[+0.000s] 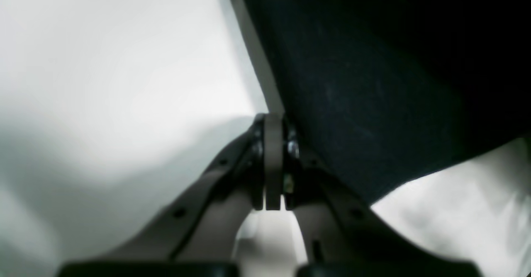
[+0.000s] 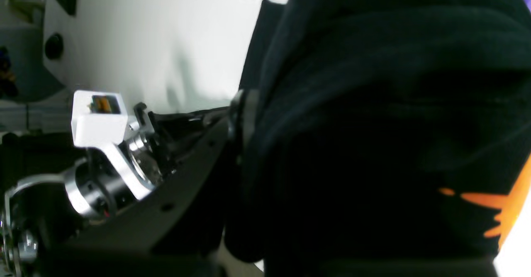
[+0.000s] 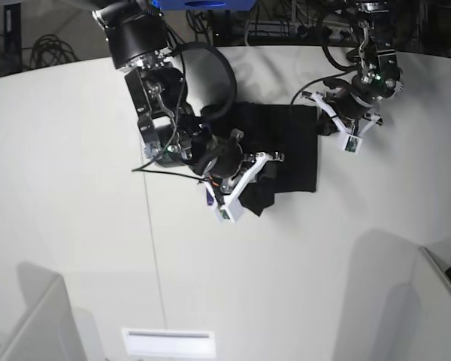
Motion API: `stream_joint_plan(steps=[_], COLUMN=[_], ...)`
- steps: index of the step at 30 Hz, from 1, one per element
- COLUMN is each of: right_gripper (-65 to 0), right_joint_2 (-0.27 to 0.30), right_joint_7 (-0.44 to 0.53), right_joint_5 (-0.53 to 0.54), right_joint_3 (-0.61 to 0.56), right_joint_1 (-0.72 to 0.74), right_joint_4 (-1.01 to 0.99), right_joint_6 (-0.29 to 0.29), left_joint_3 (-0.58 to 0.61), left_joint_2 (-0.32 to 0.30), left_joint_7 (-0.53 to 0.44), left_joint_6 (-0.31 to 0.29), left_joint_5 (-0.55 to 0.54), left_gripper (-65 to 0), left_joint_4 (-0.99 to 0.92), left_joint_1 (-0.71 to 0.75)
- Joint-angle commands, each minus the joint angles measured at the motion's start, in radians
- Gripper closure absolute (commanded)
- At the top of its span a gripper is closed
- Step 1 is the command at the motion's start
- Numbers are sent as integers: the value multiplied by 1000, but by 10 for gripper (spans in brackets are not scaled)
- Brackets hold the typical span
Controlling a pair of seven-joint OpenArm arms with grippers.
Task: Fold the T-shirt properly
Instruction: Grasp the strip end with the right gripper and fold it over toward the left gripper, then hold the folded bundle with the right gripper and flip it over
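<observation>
Left of centre in the base view: right pincer (image 3: 254, 171), jaws nearly together and bunched black cloth between them, at the lower left corner of the T-shirt (image 3: 286, 143). In the right wrist view, right pincer (image 2: 242, 121) at frame centre, buried to the tips in dark folds of the T-shirt (image 2: 373, 103); orange print visible at the lower right edge, so printed side partly turned up there.

Centre of the base view: T-shirt lying as a dark, roughly rectangular pad on the white bench (image 3: 75, 226), upper middle of the frame, lower left part rucked and lifted from the surface.

Right of centre in the base view: left pincer (image 3: 327, 120) just beside the right edge of the garment. In the left wrist view, left pincer (image 1: 274, 161) closed fully, jaws flush; T-shirt (image 1: 373, 103) filling the upper right, alongside the tips. Whether a thin hem lies trapped between them: cannot tell.

Handling, as judged: light, limp, wholly without stiffness; sags and creases wherever unsupported, clings slightly to the bench, not fragile, not slippery. Best taken at corners or along hems, through all layers at once; pinches in mid-panel likely to lift one layer and spoil the fold.
</observation>
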Motion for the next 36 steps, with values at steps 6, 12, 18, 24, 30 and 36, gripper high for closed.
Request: stream_joint_plan(steps=[6, 12, 18, 24, 30, 36], right_gripper=[0, 0, 0, 0, 0, 0], right_joint_2=[-8, -10, -10, -24, -24, -24], right_joint_7=[87, 136, 156, 156, 156, 155], right_joint_5=[13, 13, 13, 16, 16, 16], right_joint_3=[-50, -57, -57, -57, -59, -59], right_joint_1=[19, 38, 41, 41, 53, 48], right_joint_4=[-24, -127, -135, -136, -144, -143], right_joint_6=[8, 8, 8, 8, 8, 8], left_joint_3=[-3, -6, -144, -250, -271, -271], left_joint_2=[-8, -6, 0, 0, -3, -3], left_joint_7=[41, 44, 45, 47, 47, 48], left_joint_6=[4, 4, 4, 3, 3, 3], left_joint_5=[26, 26, 26, 26, 26, 26], left_gripper=[0, 0, 0, 0, 0, 0], left_joint_4=[59, 103, 176, 171, 169, 169], left_joint_1=[54, 77, 131, 138, 138, 138])
